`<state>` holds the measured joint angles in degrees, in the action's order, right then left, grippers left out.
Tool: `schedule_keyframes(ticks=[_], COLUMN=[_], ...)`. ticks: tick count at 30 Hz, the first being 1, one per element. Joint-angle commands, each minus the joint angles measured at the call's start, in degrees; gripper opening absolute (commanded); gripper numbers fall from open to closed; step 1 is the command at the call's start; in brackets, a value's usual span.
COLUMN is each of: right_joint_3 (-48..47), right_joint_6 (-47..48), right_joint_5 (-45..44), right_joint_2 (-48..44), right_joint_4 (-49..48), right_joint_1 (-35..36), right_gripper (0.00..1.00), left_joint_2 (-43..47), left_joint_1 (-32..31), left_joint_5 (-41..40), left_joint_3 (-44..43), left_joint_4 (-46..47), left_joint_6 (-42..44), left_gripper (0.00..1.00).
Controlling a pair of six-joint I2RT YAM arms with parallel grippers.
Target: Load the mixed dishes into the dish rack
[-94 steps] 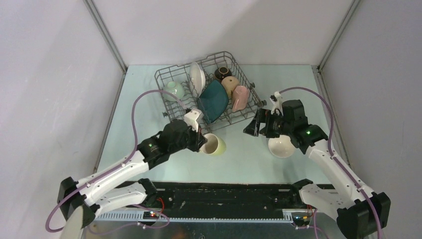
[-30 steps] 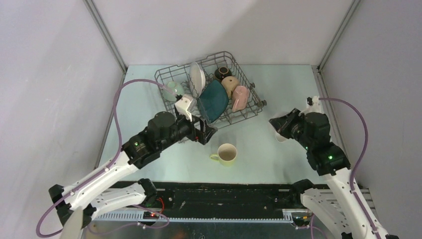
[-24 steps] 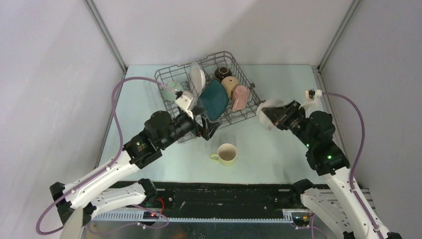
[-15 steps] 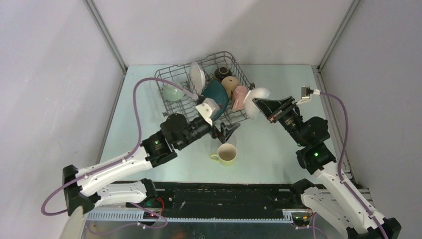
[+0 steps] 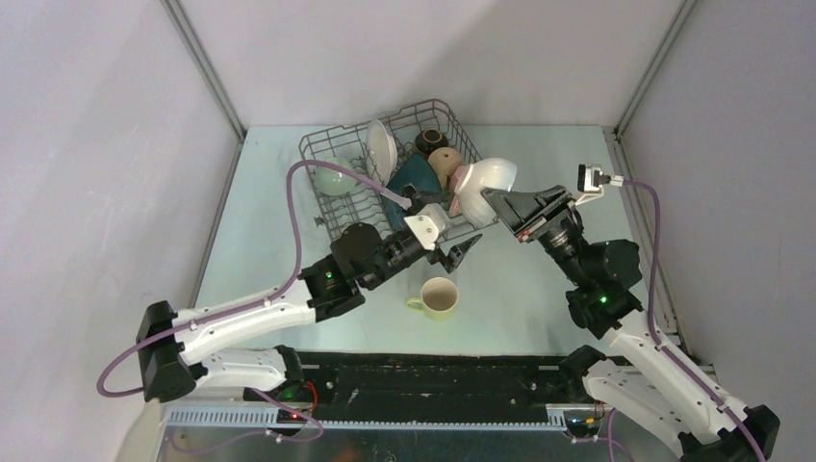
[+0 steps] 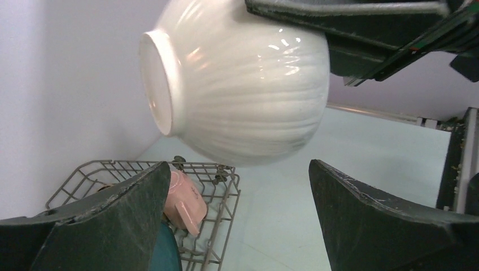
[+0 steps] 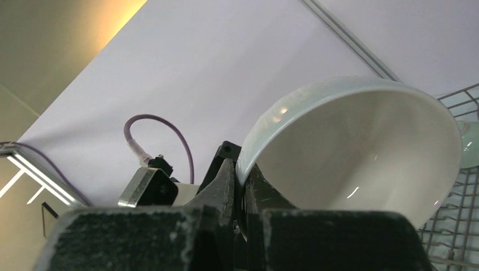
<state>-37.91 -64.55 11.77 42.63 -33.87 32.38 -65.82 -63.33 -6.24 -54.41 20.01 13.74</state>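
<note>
- We see the white bowl [image 5: 484,183] in the air at the right near corner of the dish rack [image 5: 337,219]. It is tipped on its side, its foot toward the rack and its mouth toward the right arm.
- In the left wrist view the bowl [image 6: 243,79] hangs clear above the rack [image 6: 220,186] and touches none of its wires.
- The right gripper [image 5: 493,199] is clamped on the bowl's rim; the right wrist view shows one finger inside the bowl [image 7: 361,152] and one outside.
- The pink mug [image 5: 460,180] lies in the rack just beside the bowl, partly hidden by it from above.
- Also in the rack are the tan mug [image 5: 444,159], the brown bowl [image 5: 430,141], the dark teal square plate [image 5: 414,185] leaning on edge, the white round plate [image 5: 382,149] standing on edge, and the pale green bowl [image 5: 335,178] in the left part.
- The left gripper [image 5: 460,252] holds nothing. Its jaws are spread wide and point about level, toward the space under the bowl, from the near side of the rack.
- The yellow mug [image 5: 441,297] stands upright on the table [image 5: 269,241], near the left gripper and apart from the rack, its handle to the left.
</note>
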Motion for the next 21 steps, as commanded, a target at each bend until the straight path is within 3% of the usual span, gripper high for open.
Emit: schedule_keyframes(ticks=[1,12,21], right_joint_3=[-1.29,-1.29,-1.29], right_joint_6=[2.07,4.74,4.56], right_joint_5=[-1.07,-2.9,-2.81], right_joint_2=[-0.32,-0.63,0.13], right_joint_4=[-8.34,-5.87,-4.32], right_joint_1=[2.22,3.93,4.03], right_gripper=[0.0,0.0,0.0], left_joint_2=[-0.64,0.92,1.14], left_joint_1=[-0.79,-4.06,-4.77], left_joint_5=[-3.69,-11.84,-9.65], left_joint_3=[-0.27,2.07,3.39], left_joint_4=[6.56,10.03,12.27], left_joint_6=[3.93,11.31,14.82], left_gripper=[1.0,1.0,1.0])
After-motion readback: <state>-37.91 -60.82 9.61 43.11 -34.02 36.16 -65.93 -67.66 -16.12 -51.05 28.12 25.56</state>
